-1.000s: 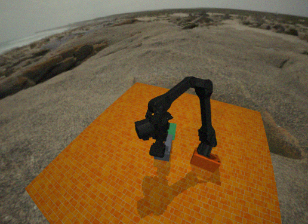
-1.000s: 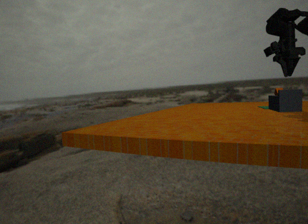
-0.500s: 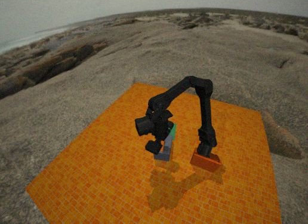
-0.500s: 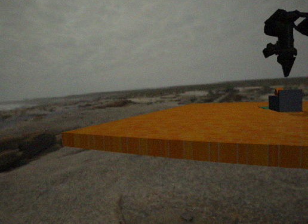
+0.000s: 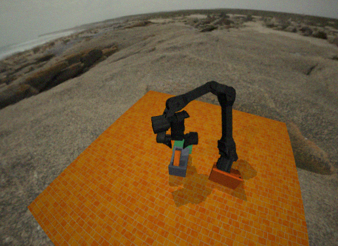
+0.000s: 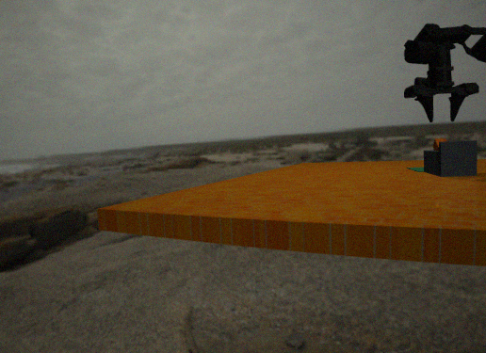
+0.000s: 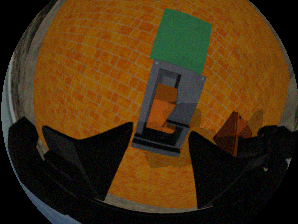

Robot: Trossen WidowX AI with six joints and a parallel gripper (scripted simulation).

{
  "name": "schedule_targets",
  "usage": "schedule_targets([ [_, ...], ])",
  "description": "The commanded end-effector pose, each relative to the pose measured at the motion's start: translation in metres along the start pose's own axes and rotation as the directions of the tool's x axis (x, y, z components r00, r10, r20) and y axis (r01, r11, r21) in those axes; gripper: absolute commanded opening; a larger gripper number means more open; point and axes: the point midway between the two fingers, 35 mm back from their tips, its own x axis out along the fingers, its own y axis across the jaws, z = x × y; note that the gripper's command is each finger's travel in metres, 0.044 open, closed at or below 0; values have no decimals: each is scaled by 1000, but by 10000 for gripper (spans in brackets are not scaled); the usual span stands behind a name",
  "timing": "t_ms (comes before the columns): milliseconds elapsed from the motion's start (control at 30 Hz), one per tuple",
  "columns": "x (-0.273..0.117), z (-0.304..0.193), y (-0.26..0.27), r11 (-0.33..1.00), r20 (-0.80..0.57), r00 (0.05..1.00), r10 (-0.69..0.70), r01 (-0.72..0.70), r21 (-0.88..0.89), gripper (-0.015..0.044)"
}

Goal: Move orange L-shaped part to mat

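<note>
The orange L-shaped part (image 5: 177, 158) (image 6: 439, 142) (image 7: 161, 111) lies in the pocket of the grey tray (image 5: 177, 170) (image 6: 458, 158) (image 7: 192, 87). It is tipped: in the exterior view one end stands a little above the tray's wall. In the wrist view a dark gap shows in the pocket at each end of the part. The green mat (image 5: 179, 143) (image 6: 415, 168) (image 7: 181, 40) adjoins the tray's far end and bears nothing. My gripper (image 5: 177, 147) (image 6: 442, 121) (image 7: 162, 131) is open and empty, fingers pointing down, above the tray and the part without touching them.
The arm's orange-red base block (image 5: 226, 179) (image 7: 229, 134) stands to the right of the tray in the top view. The orange tiled table (image 5: 108, 175) (image 6: 264, 190) (image 7: 90, 75) carries everything, and its edge drops off in the exterior view. The arm arches high between base and tray.
</note>
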Motion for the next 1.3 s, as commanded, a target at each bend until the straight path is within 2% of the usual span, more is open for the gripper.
schedule_targets([
  [0, -1, 7, 0, 992, 4, 1000, 2, -3, 126, 280],
  [333, 30, 8, 0, 992, 5, 1000, 3, -3, 126, 280],
  [1267, 70, 8, 1, 992, 6, 1000, 3, -4, 127, 280],
])
